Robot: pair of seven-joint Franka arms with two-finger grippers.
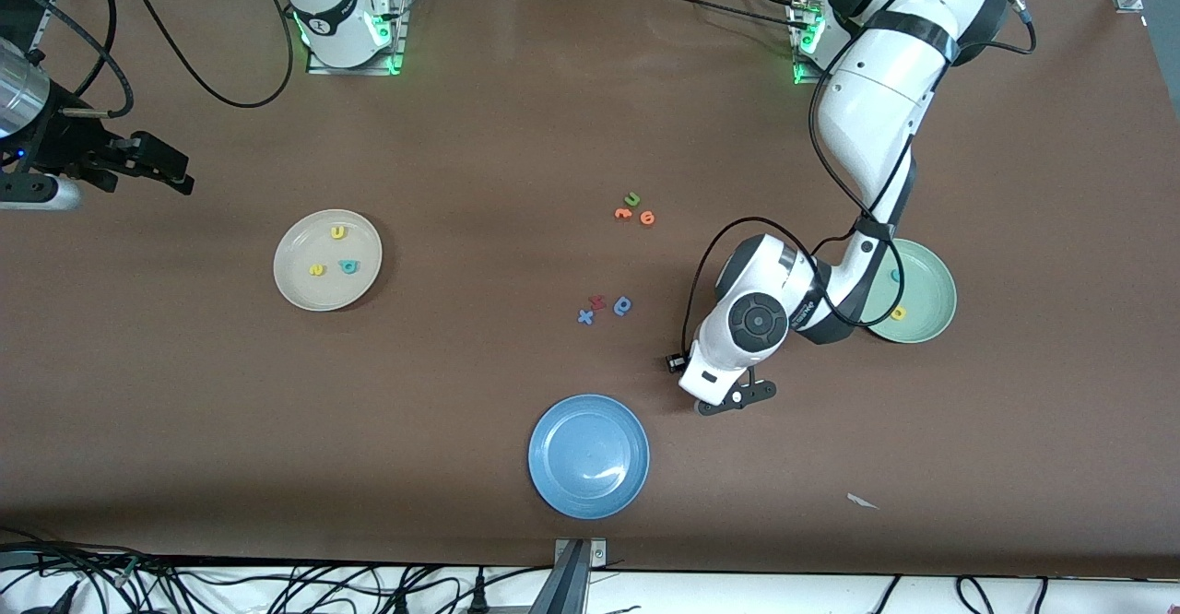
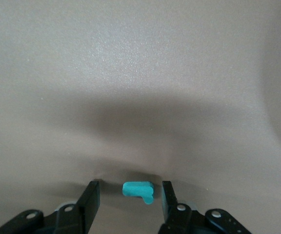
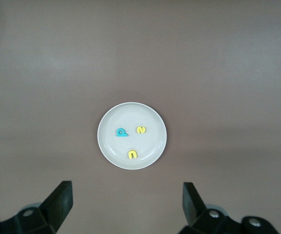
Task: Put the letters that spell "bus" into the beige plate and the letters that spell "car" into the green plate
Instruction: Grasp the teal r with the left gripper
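Observation:
My left gripper (image 1: 737, 399) is down at the table between the blue plate and the green plate (image 1: 933, 305). Its jaws stand open on either side of a teal r (image 2: 138, 189) that lies flat on the table, with a small gap at each finger. A yellow a (image 1: 898, 313) and a teal c (image 1: 894, 275) lie in the green plate, partly hidden by the left arm. The beige plate (image 1: 304, 293) holds a yellow u (image 1: 338, 232), a yellow z (image 1: 317, 270) and a teal b (image 1: 348, 266). My right gripper (image 1: 171, 171) waits open and empty, high over the right arm's end of the table.
A blue plate (image 1: 588, 455) sits near the front edge. Two orange letters and a green u (image 1: 632, 199) lie mid-table. Nearer the camera are a blue x (image 1: 584, 316), a red s and a blue round letter. A white scrap (image 1: 862, 501) lies near the front edge.

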